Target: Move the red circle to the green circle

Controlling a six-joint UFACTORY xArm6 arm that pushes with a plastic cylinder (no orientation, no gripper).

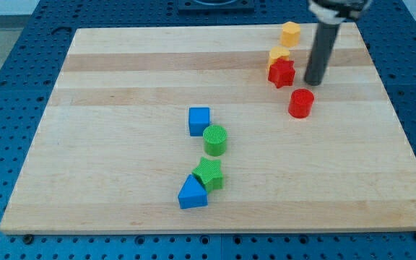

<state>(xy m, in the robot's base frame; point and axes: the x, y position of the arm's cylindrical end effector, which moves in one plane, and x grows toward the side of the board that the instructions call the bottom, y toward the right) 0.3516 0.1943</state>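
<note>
The red circle (301, 103) sits near the surface's (121, 79) top right corner, well apart from the green circle (214, 139) at the middle. The tip (313, 82) stands just above the red circle, beside the red star (282, 72). The rod carries no gripper, so nothing is grasped.

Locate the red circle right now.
The red circle sits in the view's upper right of the board, just below my tip and below-right of the red star, far from the green circle.
</note>
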